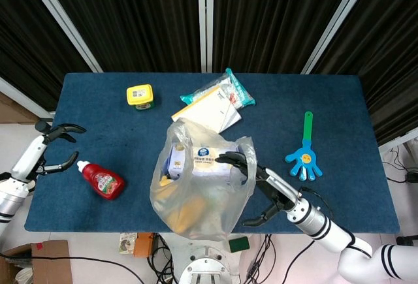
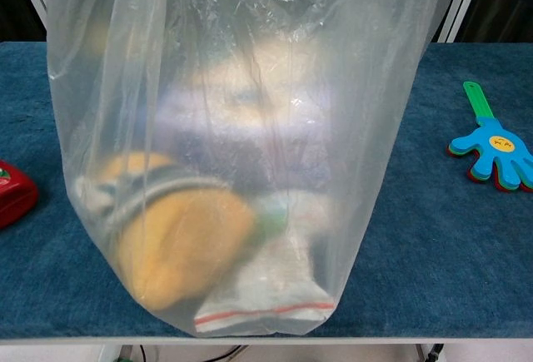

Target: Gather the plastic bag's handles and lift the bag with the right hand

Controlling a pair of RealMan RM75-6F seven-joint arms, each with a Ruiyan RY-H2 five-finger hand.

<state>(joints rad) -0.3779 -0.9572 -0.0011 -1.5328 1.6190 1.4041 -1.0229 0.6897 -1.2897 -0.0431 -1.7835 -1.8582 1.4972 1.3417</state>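
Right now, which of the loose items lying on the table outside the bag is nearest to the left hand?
The red ketchup bottle, lying just beside the left hand; the others lie much farther away.

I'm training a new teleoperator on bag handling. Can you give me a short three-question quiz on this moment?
1. True or false: the left hand is gripping the ketchup bottle.
2. Where are the right hand fingers? A) at the near-right rim of the plastic bag B) on the blue hand clapper C) on the yellow container
3. Fill in: the bag's bottom sits on the ____.

Key: 1 false, it is open beside the bottle; 2 A; 3 table.
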